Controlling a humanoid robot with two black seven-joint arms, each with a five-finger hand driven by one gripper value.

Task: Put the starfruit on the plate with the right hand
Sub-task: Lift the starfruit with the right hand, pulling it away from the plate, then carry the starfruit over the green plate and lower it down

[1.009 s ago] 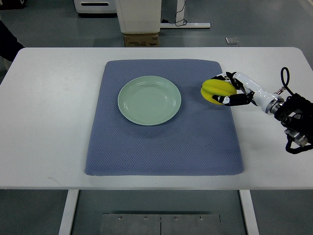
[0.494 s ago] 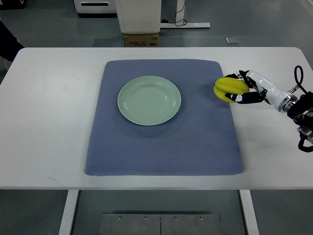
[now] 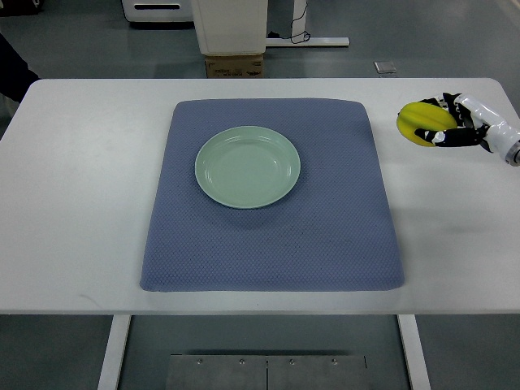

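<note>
A yellow starfruit (image 3: pixel 424 123) is held in my right hand (image 3: pixel 449 123) at the far right of the table, off the blue mat. The black-and-white fingers (image 3: pixel 453 138) wrap around its right side. A pale green plate (image 3: pixel 248 166) lies empty on the blue mat (image 3: pixel 273 236), well to the left of the hand. My left arm does not show.
The white table (image 3: pixel 81 211) carries the mat in its middle. A cardboard box (image 3: pixel 234 65) and white equipment stand on the floor beyond the far edge. A dark sleeve (image 3: pixel 12 69) shows at the upper left.
My right hand has moved to the right and slightly farther back with the starfruit, from the mat's right edge out over bare table, away from the plate.
</note>
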